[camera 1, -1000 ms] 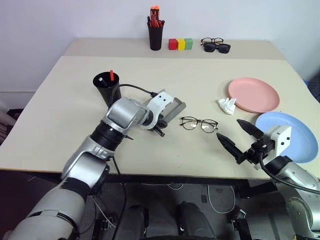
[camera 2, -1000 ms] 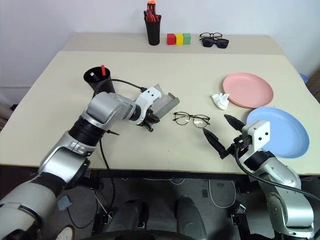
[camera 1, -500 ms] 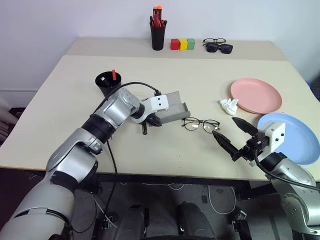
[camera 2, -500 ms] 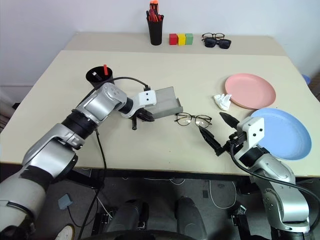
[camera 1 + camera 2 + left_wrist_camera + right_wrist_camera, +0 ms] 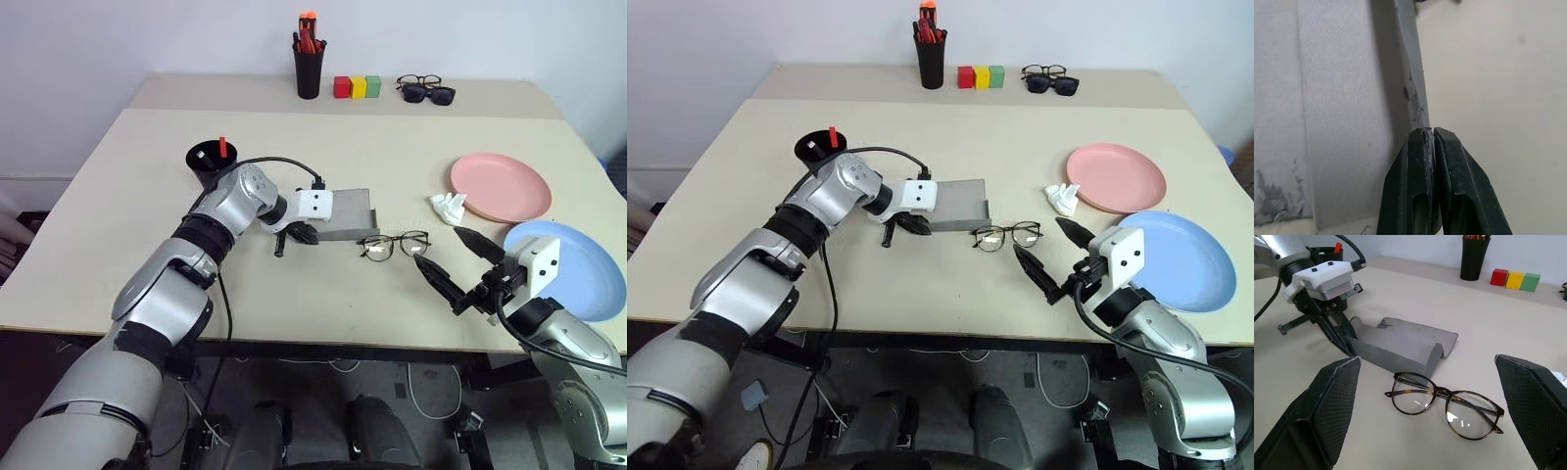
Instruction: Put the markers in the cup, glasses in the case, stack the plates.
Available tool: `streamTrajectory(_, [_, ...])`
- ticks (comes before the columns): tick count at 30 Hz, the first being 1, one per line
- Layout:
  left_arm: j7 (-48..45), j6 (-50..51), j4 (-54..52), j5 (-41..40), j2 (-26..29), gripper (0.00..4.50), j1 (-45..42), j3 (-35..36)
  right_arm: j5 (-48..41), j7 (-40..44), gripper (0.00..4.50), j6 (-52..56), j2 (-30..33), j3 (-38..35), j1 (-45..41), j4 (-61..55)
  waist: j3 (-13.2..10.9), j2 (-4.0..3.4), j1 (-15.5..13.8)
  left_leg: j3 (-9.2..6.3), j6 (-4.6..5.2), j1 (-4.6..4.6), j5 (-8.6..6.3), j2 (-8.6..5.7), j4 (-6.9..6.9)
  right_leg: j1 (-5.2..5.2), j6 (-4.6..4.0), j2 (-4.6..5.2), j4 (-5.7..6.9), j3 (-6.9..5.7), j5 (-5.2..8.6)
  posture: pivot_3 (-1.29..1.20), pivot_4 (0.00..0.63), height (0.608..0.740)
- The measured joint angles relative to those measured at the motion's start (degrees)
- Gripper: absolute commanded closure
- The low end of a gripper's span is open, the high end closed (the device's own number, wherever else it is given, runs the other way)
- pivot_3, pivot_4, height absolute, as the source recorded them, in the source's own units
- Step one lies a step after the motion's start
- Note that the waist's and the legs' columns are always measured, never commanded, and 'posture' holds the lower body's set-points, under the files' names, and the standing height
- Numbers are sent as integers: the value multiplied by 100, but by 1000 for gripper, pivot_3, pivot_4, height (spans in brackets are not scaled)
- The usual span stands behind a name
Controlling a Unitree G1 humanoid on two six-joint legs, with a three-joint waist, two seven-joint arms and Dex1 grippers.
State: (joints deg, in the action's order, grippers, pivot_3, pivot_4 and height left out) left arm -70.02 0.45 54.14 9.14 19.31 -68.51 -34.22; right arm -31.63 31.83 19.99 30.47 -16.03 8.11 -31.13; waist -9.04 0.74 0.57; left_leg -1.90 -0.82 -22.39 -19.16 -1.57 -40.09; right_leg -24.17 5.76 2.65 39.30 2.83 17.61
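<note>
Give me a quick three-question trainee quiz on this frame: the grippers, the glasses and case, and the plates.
1. True or false: the left gripper is shut on an edge of the grey case.
2. The right gripper is: A) shut on the glasses; B) open, with nothing held; C) shut on a marker.
3. Are the pink plate and the blue plate stacked yet?

Key
1. True. The left wrist view shows the fingers pinching the case wall.
2. B. The glasses lie on the table between the case and the open gripper.
3. No. They lie side by side.
</note>
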Motion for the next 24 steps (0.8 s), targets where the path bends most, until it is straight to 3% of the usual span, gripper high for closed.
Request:
streamTrajectory(10, [58,-413,553,349,-236,4298,-154,273,9,17,0,101,118,-2,121,-31,0,0,-3,-1,2,1,0,-1,-1,3,0,0,2,-2,0,0,150,740])
streamTrajectory(13, [147,-424,649,441,-300,3032,-153,349,18,39,0,90,176,-28,251,-85,-2,3,-3,-1,2,1,-1,-1,-2,3,1,0,1,-2,0,0,150,740])
streamTrajectory(17, [148,-326,635,471,-301,1006,-154,488,30,83,0,92,256,-109,297,-85,-1,3,7,-1,3,1,-1,-1,-1,3,1,0,1,-2,0,0,150,740])
streamTrajectory(24, [-2,118,-178,339,-84,1006,-81,868,687,692,0,15,1153,193,-63,497,-3,6,23,0,3,1,-1,1,0,0,1,-2,2,-2,0,0,150,740])
